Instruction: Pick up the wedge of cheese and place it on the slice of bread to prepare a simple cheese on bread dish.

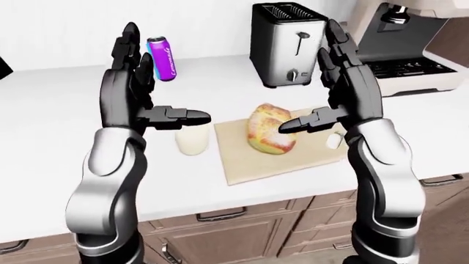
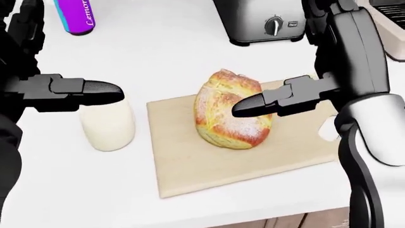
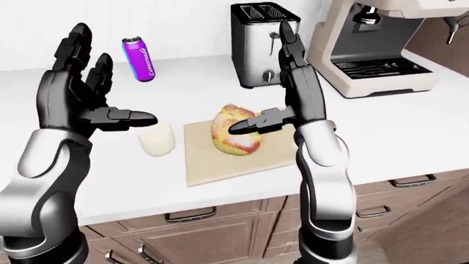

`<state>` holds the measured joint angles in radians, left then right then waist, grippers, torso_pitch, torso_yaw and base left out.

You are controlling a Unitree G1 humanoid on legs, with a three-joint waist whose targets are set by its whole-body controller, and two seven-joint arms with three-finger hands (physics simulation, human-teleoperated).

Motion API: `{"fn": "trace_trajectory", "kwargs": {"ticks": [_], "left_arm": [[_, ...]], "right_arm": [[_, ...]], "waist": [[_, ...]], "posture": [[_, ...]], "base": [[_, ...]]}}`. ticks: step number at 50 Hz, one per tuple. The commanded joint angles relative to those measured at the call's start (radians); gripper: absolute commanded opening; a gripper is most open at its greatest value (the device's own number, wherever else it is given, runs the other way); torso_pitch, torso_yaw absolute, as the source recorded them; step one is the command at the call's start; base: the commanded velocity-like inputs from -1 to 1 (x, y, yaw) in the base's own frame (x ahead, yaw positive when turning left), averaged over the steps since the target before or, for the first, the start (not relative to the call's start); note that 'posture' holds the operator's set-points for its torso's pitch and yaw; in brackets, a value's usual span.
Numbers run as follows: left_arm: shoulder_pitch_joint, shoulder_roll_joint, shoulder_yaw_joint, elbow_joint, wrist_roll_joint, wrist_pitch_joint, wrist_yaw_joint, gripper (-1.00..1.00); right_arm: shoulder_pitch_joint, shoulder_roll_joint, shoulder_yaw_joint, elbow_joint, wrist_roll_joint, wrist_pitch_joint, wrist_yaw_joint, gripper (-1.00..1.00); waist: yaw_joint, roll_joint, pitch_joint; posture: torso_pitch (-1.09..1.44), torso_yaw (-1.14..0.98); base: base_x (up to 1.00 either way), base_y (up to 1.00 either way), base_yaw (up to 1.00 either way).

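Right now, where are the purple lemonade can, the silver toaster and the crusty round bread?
purple lemonade can (image 3: 139,57), right-eye view, label middle.
silver toaster (image 1: 286,47), left-eye view, side panel.
crusty round bread (image 2: 224,107), head view, upper crust.

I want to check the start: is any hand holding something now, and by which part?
Nothing is held. The left hand and the right hand are raised and open above the counter.

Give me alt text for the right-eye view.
Two open black robot hands, left hand and right hand, are raised above a white counter, holding nothing. Between them a bread loaf sits on a cutting board, with a toaster and purple can beyond.
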<state>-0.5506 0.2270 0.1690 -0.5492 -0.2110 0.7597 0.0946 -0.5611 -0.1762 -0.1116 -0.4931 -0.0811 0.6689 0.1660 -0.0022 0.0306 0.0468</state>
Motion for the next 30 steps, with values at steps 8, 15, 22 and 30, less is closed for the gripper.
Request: {"fn": "trace_trajectory", "kwargs": {"ticks": [8, 15, 22, 30], "left_arm": [[-0.04, 0.022, 0.021, -0.04, 0.01, -0.036, -0.001, 1.0], [-0.072, 0.043, -0.002, -0.001, 0.059, -0.035, -0.059, 1.0], [-0.071, 0.056, 0.008, -0.007, 0.112, -0.028, -0.126, 1.0], [-0.06, 0.086, 0.017, -0.006, 0.221, -0.059, -0.229, 1.0]], "right_arm": [[-0.041, -0.011, 0.007, -0.041, 0.003, -0.06, -0.007, 1.0], [-0.053, -0.016, 0.003, -0.059, 0.001, -0.035, -0.005, 1.0], [-0.049, -0.017, 0.007, -0.06, -0.005, -0.038, 0.0, 1.0], [-0.039, -0.014, 0.005, -0.057, -0.008, -0.048, -0.002, 1.0]], "waist": [[0.0, 0.017, -0.006], [0.011, -0.034, -0.022], [0.006, -0.026, -0.029], [0.004, -0.023, -0.032]], "posture": [[0.0, 0.0], [0.0, 0.0], [0.0, 0.0], [0.0, 0.0]], "base": [[0.14, 0.0, 0.0], [0.0, 0.0, 0.0], [0.0, 0.0, 0.0], [0.0, 0.0, 0.0]]}}
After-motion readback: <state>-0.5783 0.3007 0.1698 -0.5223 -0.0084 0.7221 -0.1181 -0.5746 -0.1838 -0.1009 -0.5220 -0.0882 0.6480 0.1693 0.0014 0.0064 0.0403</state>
